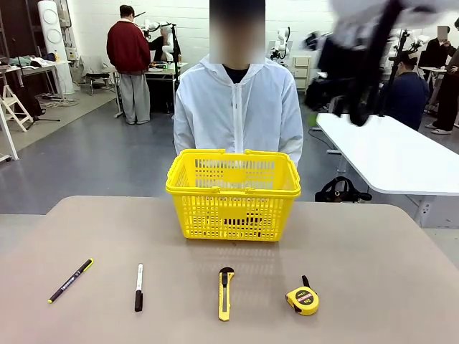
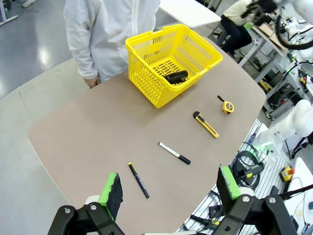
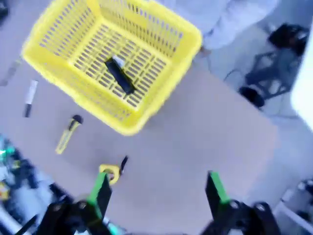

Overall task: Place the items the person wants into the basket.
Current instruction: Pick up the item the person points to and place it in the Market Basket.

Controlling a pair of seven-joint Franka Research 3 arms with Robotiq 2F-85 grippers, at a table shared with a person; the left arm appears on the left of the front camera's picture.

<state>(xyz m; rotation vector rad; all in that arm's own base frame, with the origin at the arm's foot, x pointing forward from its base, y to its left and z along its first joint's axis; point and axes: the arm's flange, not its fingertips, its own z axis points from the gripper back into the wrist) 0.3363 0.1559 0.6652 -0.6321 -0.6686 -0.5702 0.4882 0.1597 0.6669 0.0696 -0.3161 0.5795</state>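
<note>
**While the basket stands at the far side, both tools hang spread**

As the front view looks across the counter [image 1: 387, 265], the yellow basket [image 1: 233, 193] stands at the far middle, just in front of the person [image 1: 238, 107] in the white jacket. Four things lie in a row on the near side, apart from one another. From the left they are the black pen [image 1: 70, 280] with the yellow-green end, the white-and-black pen [image 1: 138, 287], the yellow box cutter [image 1: 226, 292] and the round tape measure [image 1: 303, 299]. The right arm [image 1: 358, 79] is a dark blur at the upper right, high above the counter.

From the left wrist, the left tool [image 2: 170, 186] is spread wide with nothing between its green pads [image 2: 111, 188]. The black pen lies on the counter just beyond them, and the box cutter lies farther off, near the basket. A black object [image 2: 176, 76] lies on the basket floor. The person's hand [image 2: 91, 81] is at the counter's far edge, beside the basket.

From the right wrist, in a blurred picture, the right tool [image 3: 157, 192] is likewise spread and holds nothing. It hangs above the tape measure, and the box cutter lies near the basket's outer wall.
</note>
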